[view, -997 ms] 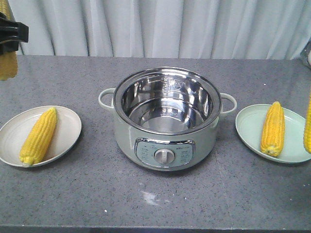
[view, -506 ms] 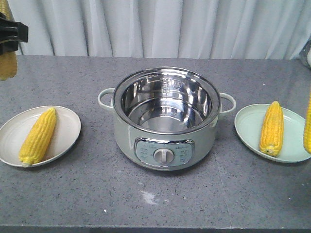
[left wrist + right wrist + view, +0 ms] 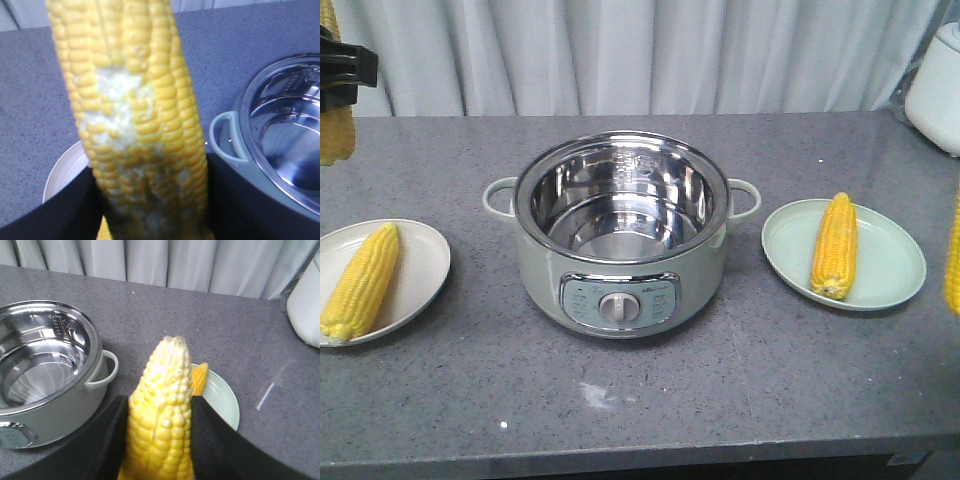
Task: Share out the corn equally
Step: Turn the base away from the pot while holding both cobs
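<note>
- Front view: a round pale-green electric cooking pot [image 3: 620, 290] with a shiny steel bowl stands mid-way on the speckled grey stone countertop [image 3: 720, 400].
  - Left of it, a round cream plate [image 3: 420, 265] carries the cream-plate cob [image 3: 360, 282], which is bright yellow and husked.
  - Right of it, an oval pale-green plate [image 3: 885, 265] carries the green-plate cob [image 3: 834, 245].
  - At top left, the black left gripper [image 3: 335, 80] holds the left-held cob [image 3: 334, 135] in the air.
  - A yellow sliver at the right edge is the right-held cob [image 3: 953, 265].
  - A white rounded appliance [image 3: 935, 85] sits far right.
- Left wrist view: two black fingers [image 3: 60, 210] are clamped on the left-held cob, which has a patch of crushed pale kernels. The cream plate's rim shows below and the pot is to the right.
- Right wrist view: the right gripper [image 3: 160, 445] pinches the right-held cob, with its paler tip pointing away. The pale-green plate and its cob lie just beyond, and the pot is to the left.
</note>
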Controlling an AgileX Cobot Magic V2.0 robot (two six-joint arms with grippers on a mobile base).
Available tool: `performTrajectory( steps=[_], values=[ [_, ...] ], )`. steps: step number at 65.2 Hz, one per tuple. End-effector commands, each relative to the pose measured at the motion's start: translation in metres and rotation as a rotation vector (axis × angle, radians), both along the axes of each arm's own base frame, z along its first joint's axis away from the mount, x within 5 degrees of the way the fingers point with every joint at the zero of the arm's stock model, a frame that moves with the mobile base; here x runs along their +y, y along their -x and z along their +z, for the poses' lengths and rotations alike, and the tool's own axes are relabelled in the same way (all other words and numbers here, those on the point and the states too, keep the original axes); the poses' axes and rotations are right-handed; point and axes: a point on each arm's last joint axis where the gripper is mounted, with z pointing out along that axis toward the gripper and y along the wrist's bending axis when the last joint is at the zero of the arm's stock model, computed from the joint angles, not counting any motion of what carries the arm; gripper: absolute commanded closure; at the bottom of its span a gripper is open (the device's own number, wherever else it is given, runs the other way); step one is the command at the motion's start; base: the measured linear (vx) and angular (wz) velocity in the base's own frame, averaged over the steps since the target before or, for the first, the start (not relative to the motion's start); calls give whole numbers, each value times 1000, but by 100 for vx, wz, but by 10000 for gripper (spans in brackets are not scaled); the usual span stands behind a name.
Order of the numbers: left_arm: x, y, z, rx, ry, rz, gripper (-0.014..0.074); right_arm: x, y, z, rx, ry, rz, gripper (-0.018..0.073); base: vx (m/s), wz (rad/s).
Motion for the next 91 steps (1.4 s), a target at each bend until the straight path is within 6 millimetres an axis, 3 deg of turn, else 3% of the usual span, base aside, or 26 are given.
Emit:
performTrajectory(
  steps=[1,91],
  values=[
    [3,6,17,-107,20,-5,468,-2,3,15,-105,-8,-5,461,-5,-21],
    [3,6,17,-107,20,-5,468,-2,3,15,-104,-8,-5,461,-5,-34]
  ],
)
